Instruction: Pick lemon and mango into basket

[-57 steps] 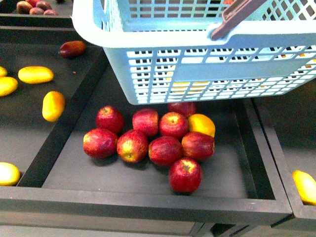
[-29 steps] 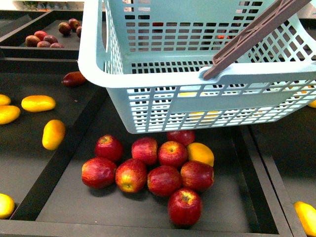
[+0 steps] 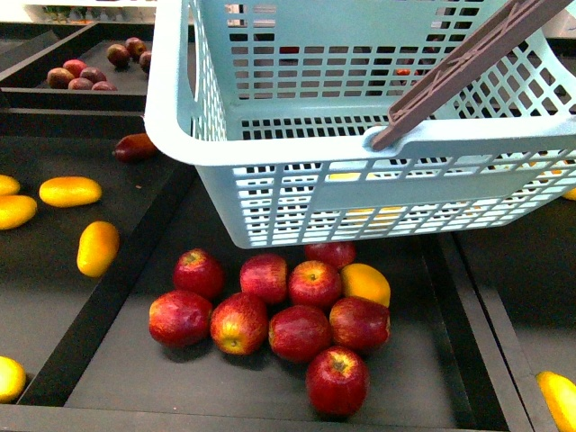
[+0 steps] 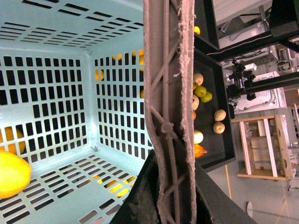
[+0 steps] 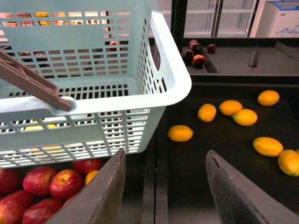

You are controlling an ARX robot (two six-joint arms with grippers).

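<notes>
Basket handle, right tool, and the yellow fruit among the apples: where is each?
basket handle [image 3: 459,66], front view, middle of the grey-brown bar.
right tool [image 5: 166,156], right wrist view, gap midway between fingertips.
yellow fruit [image 3: 366,282], front view, middle of its exposed skin.

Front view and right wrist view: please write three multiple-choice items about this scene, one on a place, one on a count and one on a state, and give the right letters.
1. Where is the basket in the front view?
A. Over the far part of the tray that holds the red apples
B. On the floor
C. Behind the small dark fruits

2. How many red apples show in the front view?
A. Six
B. Nine
C. Twelve

3. How is the right gripper?
A. Shut on an apple
B. Open, holding nothing
C. Shut on a handle

Answers:
1 A, its bottom covers the tray's far end.
2 B, one is half hidden by the basket.
3 B, its fingers stand apart with nothing between them.
</notes>
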